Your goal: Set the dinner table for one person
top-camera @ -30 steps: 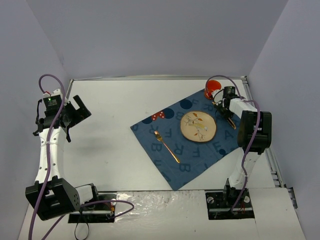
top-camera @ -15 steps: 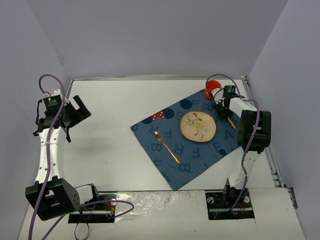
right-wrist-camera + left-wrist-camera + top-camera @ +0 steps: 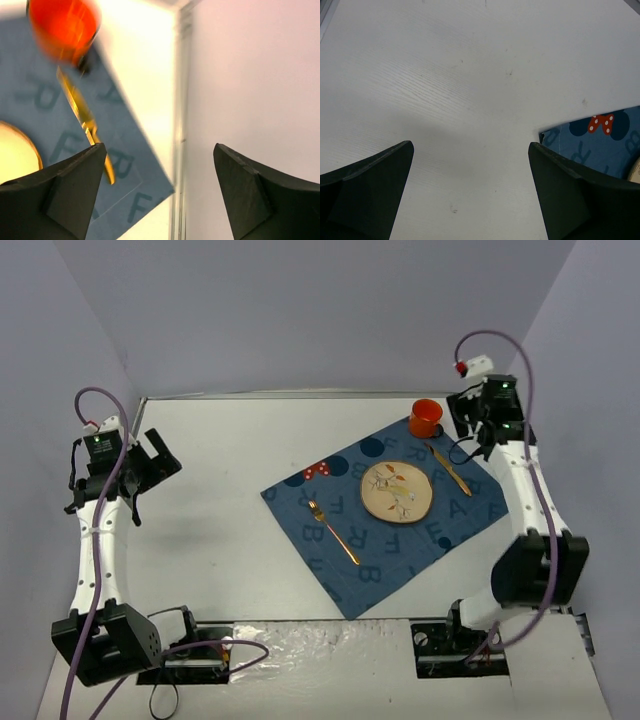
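The dinner table (image 3: 220, 540) is a white top with a blue letter-printed cloth (image 3: 390, 545) laid askew on its right half. On the cloth lie a round patterned plate (image 3: 397, 491), a gold fork (image 3: 333, 532) to its left and a gold knife (image 3: 451, 469) to its right. An orange cup (image 3: 426, 417) stands at the cloth's far corner. My right gripper (image 3: 470, 428) hangs open above the back right corner, holding nothing. In the right wrist view the knife (image 3: 82, 117) and cup (image 3: 62, 27) lie left of the open gripper (image 3: 160, 165). My left gripper (image 3: 150, 465) stays open over bare table at the far left.
The table's metal right edge (image 3: 177, 125) and the grey side wall (image 3: 250, 75) are directly under the right gripper. In the left wrist view, the cloth's left corner (image 3: 600, 140) shows beside the right finger, with white tabletop (image 3: 460, 75) elsewhere. Walls close in the back and both sides.
The right gripper has opened and let go of the knife, which now lies on the cloth. That arm has risen and swung back toward the right wall. The left arm has not moved.
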Available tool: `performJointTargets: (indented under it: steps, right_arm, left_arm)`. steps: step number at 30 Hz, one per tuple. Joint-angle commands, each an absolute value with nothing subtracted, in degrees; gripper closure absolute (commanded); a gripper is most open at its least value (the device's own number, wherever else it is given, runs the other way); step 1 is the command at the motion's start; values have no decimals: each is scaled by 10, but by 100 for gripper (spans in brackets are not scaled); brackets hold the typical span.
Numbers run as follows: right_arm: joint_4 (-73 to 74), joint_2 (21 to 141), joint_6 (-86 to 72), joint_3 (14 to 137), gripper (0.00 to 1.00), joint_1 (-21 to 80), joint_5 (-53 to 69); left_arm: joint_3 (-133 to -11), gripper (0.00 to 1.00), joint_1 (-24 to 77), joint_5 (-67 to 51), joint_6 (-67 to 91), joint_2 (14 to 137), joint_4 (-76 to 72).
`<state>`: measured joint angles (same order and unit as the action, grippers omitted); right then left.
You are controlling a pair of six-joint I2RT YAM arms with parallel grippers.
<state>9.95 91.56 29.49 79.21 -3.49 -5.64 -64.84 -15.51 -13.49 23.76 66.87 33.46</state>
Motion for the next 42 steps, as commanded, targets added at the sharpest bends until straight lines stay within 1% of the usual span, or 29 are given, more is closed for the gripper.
performJointTargets:
  steps: [1,3,6,12,17,24,29,34,42]
  right_arm:
    - [61,715,164,788,11,-30,-150]
    - [53,631,123,759,6,-29,-161]
    - [48,543,71,725,0,-24,-164]
    - [63,380,14,674,0,29,-194]
    - [96,269,1,622,0,94,-265]
    - [139,146,16,582,0,131,-244]
    - [139,109,-1,534,0,147,-266]
    - [134,100,-27,515,0,164,-302]
    - [124,100,-21,495,0,192,-310]
  left_arm:
    - [-650,3,-159,-162,225,640,284]
    - [-648,3,-158,-172,223,635,275]
    - [-645,3,-148,-177,212,619,262]
    - [-640,3,-105,-163,192,579,266]
    - [-646,3,-73,-131,179,511,302]
    - [-622,3,-68,-121,179,439,345]
    - [-600,3,-67,-121,177,413,366]
    - [-574,3,-67,-107,167,391,362]
    - [-539,3,-67,-97,165,391,339]
